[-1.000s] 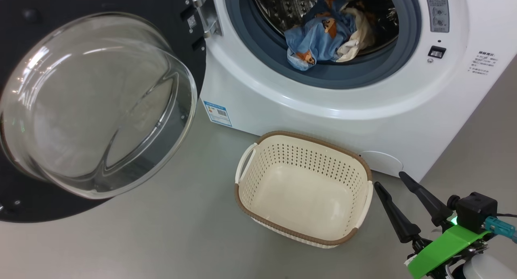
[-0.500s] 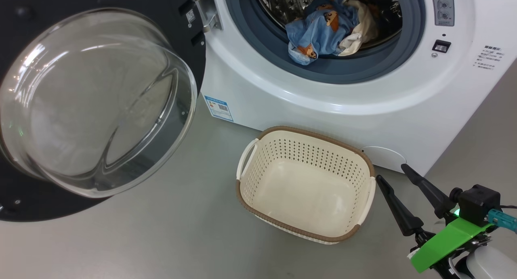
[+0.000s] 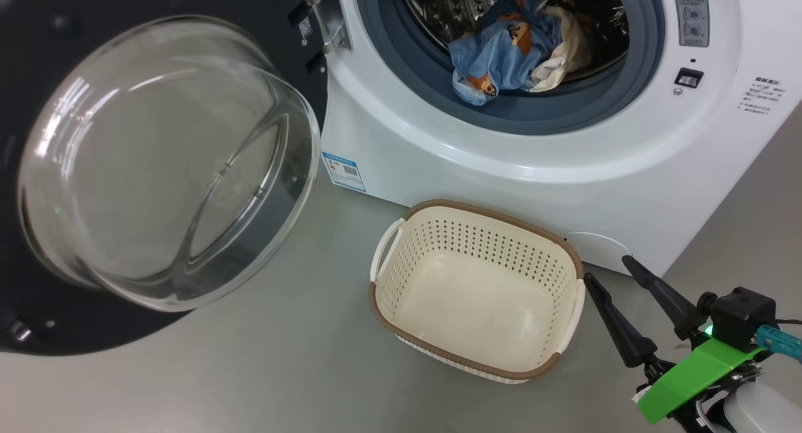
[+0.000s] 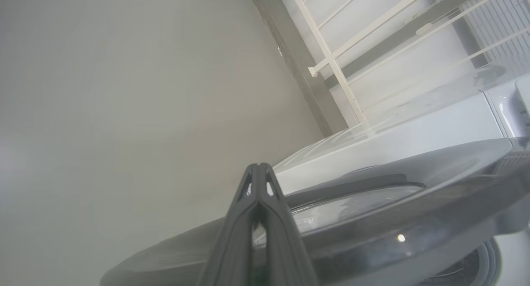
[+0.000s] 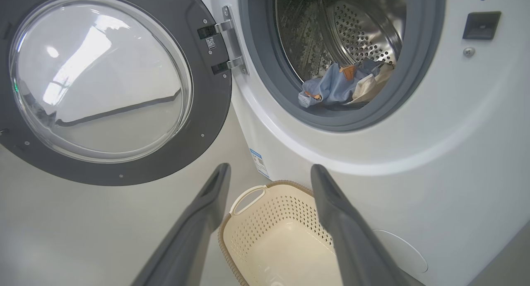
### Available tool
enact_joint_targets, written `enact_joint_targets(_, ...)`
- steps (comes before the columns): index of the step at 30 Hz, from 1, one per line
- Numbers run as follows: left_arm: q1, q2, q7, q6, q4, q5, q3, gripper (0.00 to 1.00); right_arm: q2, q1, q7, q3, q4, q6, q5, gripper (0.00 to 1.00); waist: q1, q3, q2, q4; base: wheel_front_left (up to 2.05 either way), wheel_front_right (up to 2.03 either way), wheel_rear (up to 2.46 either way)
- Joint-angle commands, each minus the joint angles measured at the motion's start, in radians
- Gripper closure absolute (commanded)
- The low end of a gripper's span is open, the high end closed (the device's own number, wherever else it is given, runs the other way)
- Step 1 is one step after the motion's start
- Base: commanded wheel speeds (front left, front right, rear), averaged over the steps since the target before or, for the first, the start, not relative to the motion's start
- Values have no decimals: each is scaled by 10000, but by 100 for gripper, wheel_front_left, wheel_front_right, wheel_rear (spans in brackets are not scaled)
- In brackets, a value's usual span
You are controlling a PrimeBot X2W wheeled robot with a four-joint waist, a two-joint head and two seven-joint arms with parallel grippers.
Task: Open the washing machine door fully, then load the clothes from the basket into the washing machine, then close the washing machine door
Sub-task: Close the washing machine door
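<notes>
The washing machine door [image 3: 169, 163] hangs swung open at the left, its glass bulge facing me, also seen as the door [image 5: 103, 79]. Blue printed clothes [image 3: 504, 60] with white cloth lie in the drum of the washing machine [image 3: 501, 163], the same clothes [image 5: 337, 83] resting against the gasket. The basket [image 3: 495, 212] stands bare on the floor before the machine. My right gripper [image 3: 608, 270] is open just right of the basket, and in its own view the gripper [image 5: 270, 168] holds nothing. My left gripper [image 4: 257, 167] is shut, pointing along the door's black outer rim [image 4: 372, 219]; contact cannot be told.
Grey floor [image 3: 282, 370] spreads around the basket and under the open door. A small blue label sticker [image 3: 343, 170] marks the machine's lower left front. A round white service flap [image 3: 598, 248] sits low on the machine, close to my right fingers. A white railing [image 4: 331, 62] stands behind the door.
The head view has shifted slightly. The door sits a little farther right in the picture than the basket's shift accounts for. My right gripper stays open beside the basket.
</notes>
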Motion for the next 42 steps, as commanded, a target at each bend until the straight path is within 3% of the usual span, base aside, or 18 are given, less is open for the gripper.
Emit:
enact_joint_targets(1, 170, 307, 349, -139, -316, -156, -24, 100, -185, -152, -80, 134, -183, 46, 18, 0, 0, -29, 0, -6, 0, 0, 0)
enact_joint_targets(18, 1270, 59, 3290, -248, -3257, -1285, -804, 100, 16, 131, -80, -130, -106, 46, 5, 0, 0, -633, 0, -2, 0, 0, 0)
enact_joint_targets(31, 1942, -372, 4548, -253, -5770, -2299, -1708, 100, 164, 384, -80, -328, -77, 46, -37, 0, 0, -1055, 0, -118, 0, 0, 0)
enact_joint_targets(42, 2401, -563, 5308, -254, -7715, -3074, -2561, 100, 300, 698, -80, -699, -80, 46, -133, 0, 0, -1377, 0, -681, 0, 0, 0)
